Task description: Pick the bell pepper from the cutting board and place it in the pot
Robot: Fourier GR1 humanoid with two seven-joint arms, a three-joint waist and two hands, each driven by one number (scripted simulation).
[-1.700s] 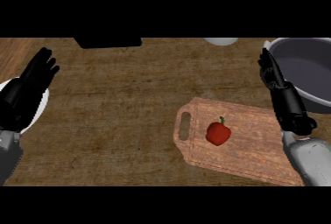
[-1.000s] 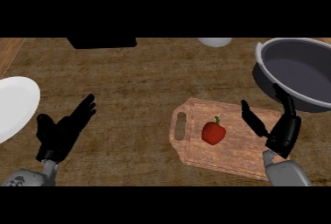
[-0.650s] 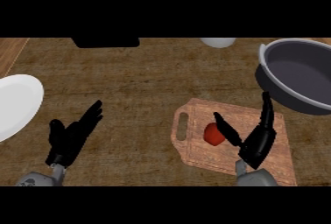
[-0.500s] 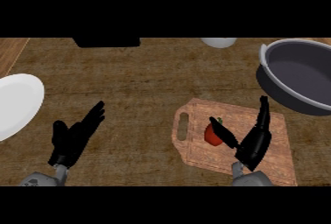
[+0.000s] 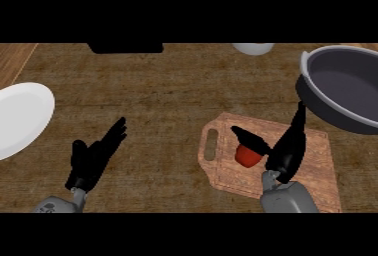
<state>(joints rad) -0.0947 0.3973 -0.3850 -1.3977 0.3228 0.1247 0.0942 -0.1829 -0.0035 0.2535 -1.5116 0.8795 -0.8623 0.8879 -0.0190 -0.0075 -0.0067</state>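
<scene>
On the brown wooden counter (image 5: 162, 95), the red bell pepper (image 5: 248, 156) lay on the wooden cutting board (image 5: 317, 165), flanked by the unclenched right hand (image 5: 284, 150), whose thumb and fingers would best be curled evenly round it before lifting toward the dark grey pot (image 5: 347, 85); the left hand (image 5: 92, 160) rested open.

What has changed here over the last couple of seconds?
The right hand came down from beside the pot onto the cutting board; its open thumb and fingers now flank the bell pepper, not yet closed. The left hand moved inward, open. Pepper, board and pot look unmoved.
</scene>
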